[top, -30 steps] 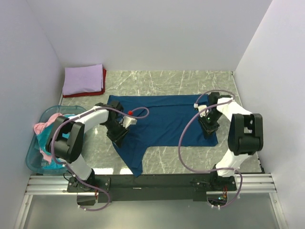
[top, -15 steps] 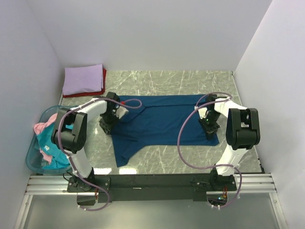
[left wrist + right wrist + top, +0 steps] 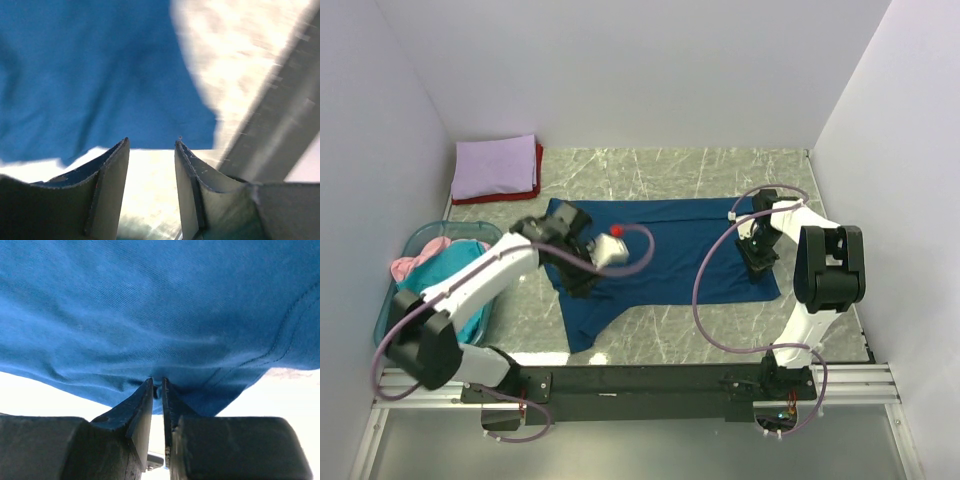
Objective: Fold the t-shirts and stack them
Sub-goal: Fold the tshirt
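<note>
Dark blue cloth t-shirt [image 3: 670, 255] spreads beneath left gripper [image 3: 580, 282] and right gripper [image 3: 760, 262]; translucent blue plastic basket [image 3: 381, 332] left of both.

Dark blue t-shirt [image 3: 670, 262] lies spread out; folded lavender t-shirt [image 3: 495, 166] tops red t-shirt [image 3: 539, 170].

Plain white walls [image 3: 620, 70] on three sides, grey-green marbled tabletop [image 3: 660, 165], black rail [image 3: 640, 385] along near edge

There were two pincers, the left pincer [image 3: 151, 142] and the right pincer [image 3: 157, 382]. There were five t-shirts. One dark blue t-shirt [image 3: 670, 250] lay at both. A lavender t-shirt [image 3: 495, 165] and a red t-shirt [image 3: 539, 168] lay beyond the left pincer. A teal t-shirt [image 3: 458, 256] and a pink t-shirt [image 3: 408, 268] sat in the one basket [image 3: 386, 335] to its left.
</note>
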Tool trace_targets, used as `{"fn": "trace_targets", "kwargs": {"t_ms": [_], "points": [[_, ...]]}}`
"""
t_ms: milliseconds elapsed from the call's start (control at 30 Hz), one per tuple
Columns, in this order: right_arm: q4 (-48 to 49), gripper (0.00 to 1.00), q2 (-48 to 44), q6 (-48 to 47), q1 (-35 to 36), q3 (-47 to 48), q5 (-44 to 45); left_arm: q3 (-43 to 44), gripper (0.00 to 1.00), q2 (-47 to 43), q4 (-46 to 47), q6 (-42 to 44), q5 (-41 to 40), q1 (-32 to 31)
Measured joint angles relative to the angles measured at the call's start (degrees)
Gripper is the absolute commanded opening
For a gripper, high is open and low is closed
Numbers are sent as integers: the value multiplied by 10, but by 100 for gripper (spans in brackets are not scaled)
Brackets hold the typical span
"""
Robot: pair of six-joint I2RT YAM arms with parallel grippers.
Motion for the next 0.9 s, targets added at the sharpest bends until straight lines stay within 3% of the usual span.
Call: {"fn": "trace_targets", "kwargs": {"t_ms": [133,367,633,800,900], "points": [[-3,20,9,5,0,11,-15,-55,49,-30,14,-8,7,-102],[-7,20,13,6,0,15,-21,-108,52,24,70,-54,-68,-234],[-10,20,13,5,-1,15,-21,-110,51,99,132,-79,-147,-252],[-10,20,13,5,-2,15,-21,-106,31,121,146,-83,-168,-252],[-10,20,13,5,-3,15,-21,-101,31,121,143,-82,-165,-252]]}}
